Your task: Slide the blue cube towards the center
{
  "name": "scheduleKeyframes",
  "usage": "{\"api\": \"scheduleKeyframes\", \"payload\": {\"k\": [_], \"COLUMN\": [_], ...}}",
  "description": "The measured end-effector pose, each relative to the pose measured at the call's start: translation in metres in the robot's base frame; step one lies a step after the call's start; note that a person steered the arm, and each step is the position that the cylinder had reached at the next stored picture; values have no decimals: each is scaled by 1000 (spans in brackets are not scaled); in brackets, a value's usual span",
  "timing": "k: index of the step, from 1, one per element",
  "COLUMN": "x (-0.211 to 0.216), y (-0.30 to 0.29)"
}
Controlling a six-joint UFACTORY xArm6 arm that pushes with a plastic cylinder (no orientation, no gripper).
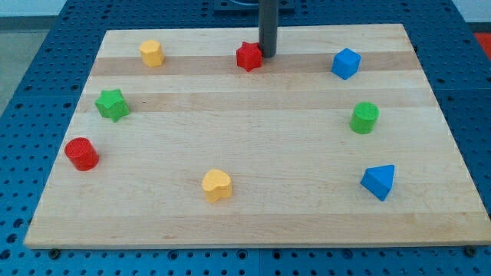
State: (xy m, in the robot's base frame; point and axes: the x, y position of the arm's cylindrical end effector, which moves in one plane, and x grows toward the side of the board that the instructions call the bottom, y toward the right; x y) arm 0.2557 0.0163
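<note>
**Rod tip far from the blue cube, approach not yet made**

Camera view: a wooden desk (253,215) carries eight small blocks. My tip (268,54) rests at the view's top centre, touching or just beside the red star block (248,57). There is no claw, only a plain rod, so nothing is grasped. The blue cube (346,63) sits at the upper right, well apart from my tip. I judge the next move calls for rounding to the cube's right side, then pushing left and downward.
</note>
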Motion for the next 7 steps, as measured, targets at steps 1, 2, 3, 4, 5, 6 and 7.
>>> {"api": "scheduleKeyframes", "payload": {"k": [1,2,3,4,5,6,7], "x": [-4,-8,8,10,34,31,52], "y": [84,187,212,160,149,189,215]}}
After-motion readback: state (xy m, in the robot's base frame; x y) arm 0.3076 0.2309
